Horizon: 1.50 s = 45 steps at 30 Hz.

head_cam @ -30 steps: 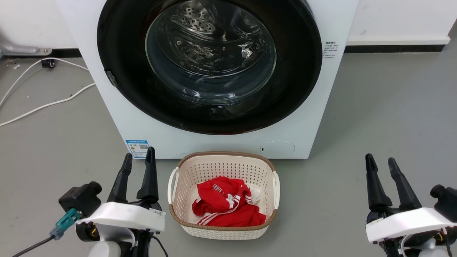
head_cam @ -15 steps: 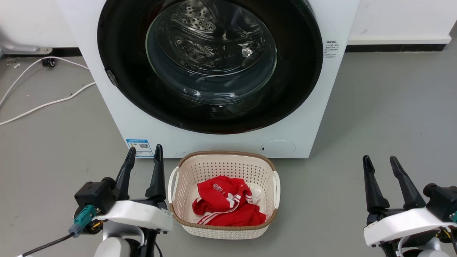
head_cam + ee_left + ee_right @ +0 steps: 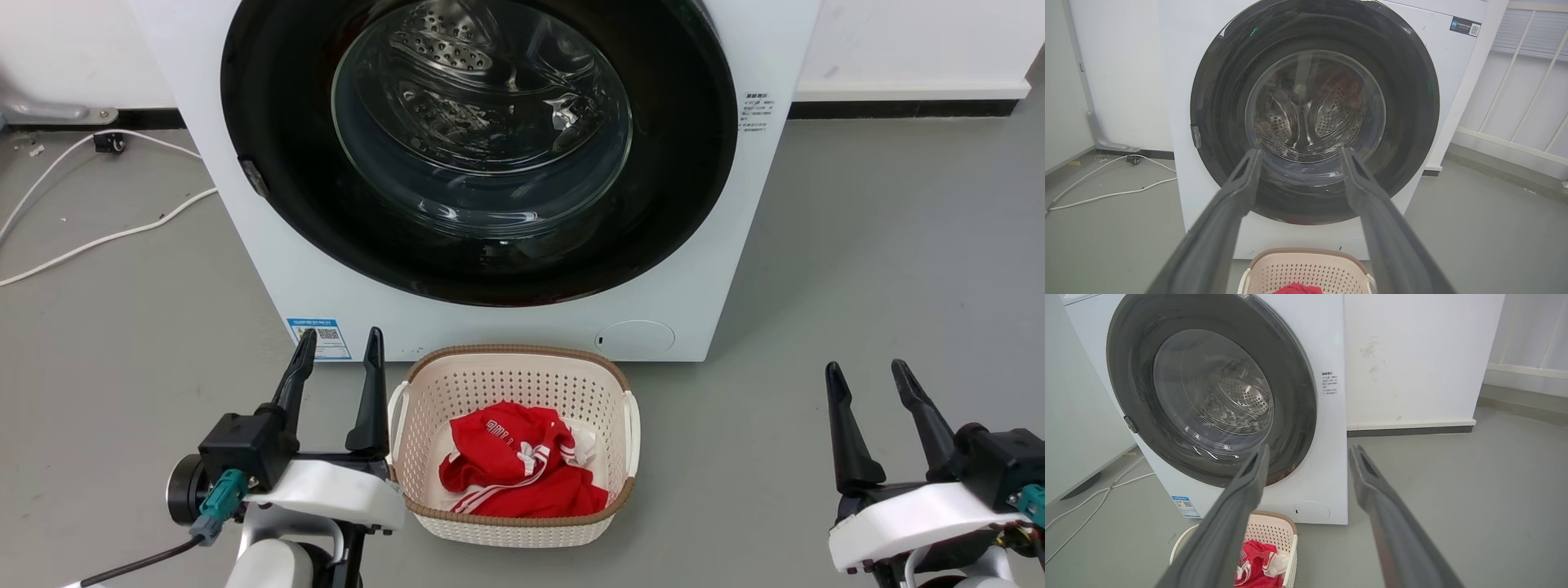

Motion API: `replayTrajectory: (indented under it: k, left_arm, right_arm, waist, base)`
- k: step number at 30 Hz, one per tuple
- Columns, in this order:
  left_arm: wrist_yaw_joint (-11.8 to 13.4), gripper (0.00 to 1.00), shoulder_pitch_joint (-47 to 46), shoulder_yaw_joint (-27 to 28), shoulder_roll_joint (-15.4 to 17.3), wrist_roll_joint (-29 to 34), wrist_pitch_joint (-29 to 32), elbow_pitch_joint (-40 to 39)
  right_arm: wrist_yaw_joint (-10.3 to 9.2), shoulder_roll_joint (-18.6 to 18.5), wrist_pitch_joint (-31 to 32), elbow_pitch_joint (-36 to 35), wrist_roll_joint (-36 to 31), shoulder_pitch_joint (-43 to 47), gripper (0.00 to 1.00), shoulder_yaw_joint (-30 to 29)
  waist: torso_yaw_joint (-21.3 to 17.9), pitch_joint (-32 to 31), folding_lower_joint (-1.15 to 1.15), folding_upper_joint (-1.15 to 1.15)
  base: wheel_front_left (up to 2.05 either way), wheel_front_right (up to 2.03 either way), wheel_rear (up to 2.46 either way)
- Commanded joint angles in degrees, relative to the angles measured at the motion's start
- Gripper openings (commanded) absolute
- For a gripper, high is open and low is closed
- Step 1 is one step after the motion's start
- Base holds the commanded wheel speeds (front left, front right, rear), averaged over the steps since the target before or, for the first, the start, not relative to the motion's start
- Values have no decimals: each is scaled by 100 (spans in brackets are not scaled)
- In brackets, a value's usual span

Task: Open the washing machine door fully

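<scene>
The white washing machine [image 3: 326,286] [image 3: 1180,81] [image 3: 1327,343] stands in front of me. Its big round glossy black washing machine door [image 3: 277,188] [image 3: 1216,134] [image 3: 1298,396] lies flush against the front, with the steel drum showing through the glass bowl. A small catch sits on the door's left rim [image 3: 254,176]. My left gripper [image 3: 341,345] [image 3: 1300,154] is open, low at the left beside the basket, well short of the door. My right gripper [image 3: 867,374] [image 3: 1308,452] is open at the lower right, over bare floor.
A cream laundry basket [image 3: 629,425] with red clothes [image 3: 514,469] sits on the floor right below the door, between my arms. White cables [image 3: 98,241] run across the grey floor at the left. A white wall with a dark skirting [image 3: 898,110] is behind at the right.
My left gripper has shifted right, closer to the basket, and turned at the wrist. The right gripper has turned slightly. The door has not moved.
</scene>
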Motion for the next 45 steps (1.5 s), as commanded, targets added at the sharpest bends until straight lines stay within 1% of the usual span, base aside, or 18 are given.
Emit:
replayTrajectory:
  k: [1,15,28,45]
  left_arm:
    - [39,100,-109,-24,28,165,-61,-25]
    - [119,100,-99,-122,40,777,-217,2]
    - [184,100,-87,-162,1,1156,-341,53]
    - [165,100,-58,-89,-44,1058,-336,126]
  right_arm:
    - [-2,-14,-8,-63,-154,10,100,13]
    - [-2,-13,-33,-58,-661,26,100,31]
    - [-2,-13,-87,-69,-988,43,100,28]
    - [-2,-13,-73,20,-814,32,100,1]
  waist:
    - [5,0,0,0]
    - [20,-11,0,0]
    - [31,-4,0,0]
    - [27,-6,0,0]
  base:
    - [0,0,0]
    - [0,0,0]
    - [0,0,0]
    - [0,0,0]
